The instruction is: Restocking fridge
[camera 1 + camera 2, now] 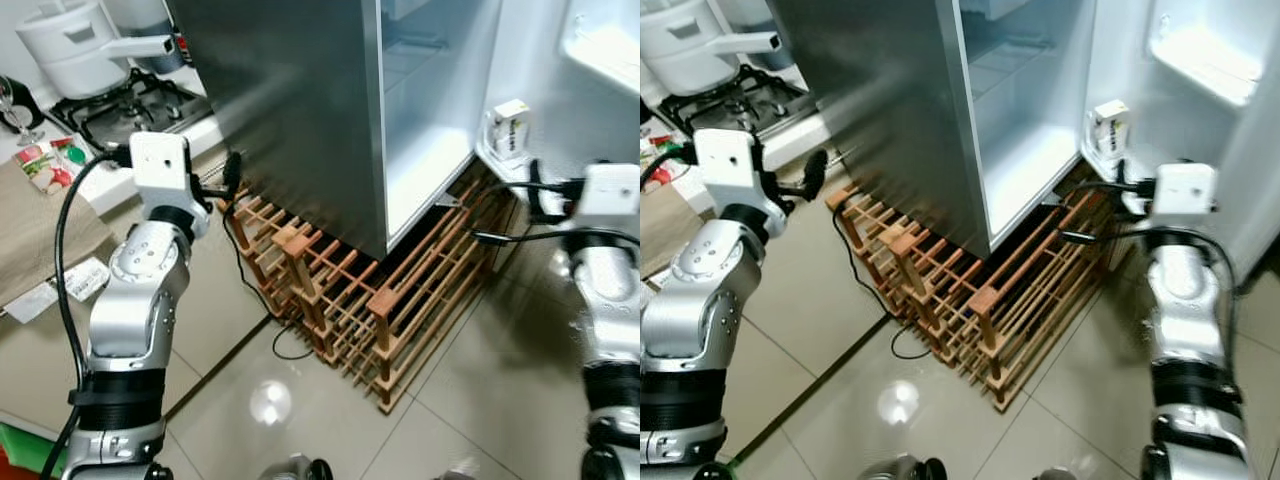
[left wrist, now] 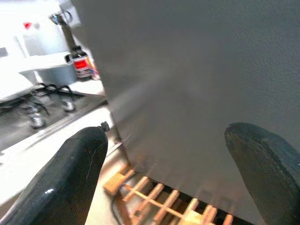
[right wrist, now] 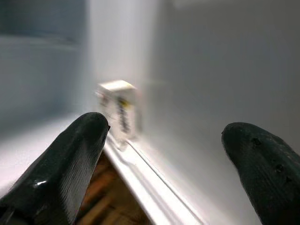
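Note:
The fridge [image 1: 290,110] stands open, its grey side panel facing me and its white inside [image 1: 425,110] lit. A small white carton [image 1: 510,127] stands upright on the low shelf of the open door [image 1: 1200,110]. My right gripper [image 1: 573,178] is open and empty, held low just in front of the carton [image 3: 119,110], not touching it. My left gripper [image 1: 225,185] is open and empty too, close to the fridge's grey side [image 2: 187,84] near its lower back corner.
A slatted wooden rack [image 1: 340,290] lies on the tiled floor under and before the fridge, with a black cable [image 1: 285,350] beside it. At the left are a gas hob [image 1: 120,105], a white pot [image 1: 75,45] and a counter [image 1: 40,220] with food packets.

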Tool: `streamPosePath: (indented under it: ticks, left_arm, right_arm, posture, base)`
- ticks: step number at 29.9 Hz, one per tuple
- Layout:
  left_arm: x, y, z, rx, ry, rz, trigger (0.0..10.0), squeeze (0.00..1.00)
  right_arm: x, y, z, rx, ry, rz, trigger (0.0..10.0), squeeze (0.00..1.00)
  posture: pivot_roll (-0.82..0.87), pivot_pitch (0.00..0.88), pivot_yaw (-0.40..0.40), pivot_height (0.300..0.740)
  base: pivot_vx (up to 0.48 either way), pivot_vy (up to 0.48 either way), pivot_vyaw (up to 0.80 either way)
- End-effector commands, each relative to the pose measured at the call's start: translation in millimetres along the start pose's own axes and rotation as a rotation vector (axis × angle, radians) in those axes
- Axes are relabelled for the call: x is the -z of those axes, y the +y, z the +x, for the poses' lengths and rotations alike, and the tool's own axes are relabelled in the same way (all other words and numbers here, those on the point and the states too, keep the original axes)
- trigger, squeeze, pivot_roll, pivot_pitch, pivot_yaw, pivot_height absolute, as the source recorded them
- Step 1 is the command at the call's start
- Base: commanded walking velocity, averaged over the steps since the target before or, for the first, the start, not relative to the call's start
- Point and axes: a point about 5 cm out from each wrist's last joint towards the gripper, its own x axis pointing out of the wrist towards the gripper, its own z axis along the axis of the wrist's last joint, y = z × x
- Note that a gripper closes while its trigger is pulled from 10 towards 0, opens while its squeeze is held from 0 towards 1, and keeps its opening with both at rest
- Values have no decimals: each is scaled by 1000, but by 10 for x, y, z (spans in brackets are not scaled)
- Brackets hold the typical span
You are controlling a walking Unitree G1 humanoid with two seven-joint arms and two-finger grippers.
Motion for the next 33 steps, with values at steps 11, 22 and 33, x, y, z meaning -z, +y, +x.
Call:
streamPosePath:
  ticks: [11, 22, 33]
  left_arm:
    - [201, -86, 60, -82, 16, -126, 10000, 0]
    - [263, -191, 42, -87, -70, -179, 10000, 0]
    - [288, -273, -64, -54, -104, -169, 10000, 0]
  right_arm:
    - [-273, 371, -66, -92, -83, 135, 10000, 0]
    - [-499, 1205, -228, -381, -100, 296, 10000, 0]
    - [-551, 1376, -318, -469, -103, 338, 10000, 0]
  posture:
    - [-89, 0, 71, 740]
    - [-73, 0, -50, 740]
    - [-52, 0, -70, 740]
  base:
    - [0, 0, 0]
    - [0, 0, 661]
    - [0, 0, 703]
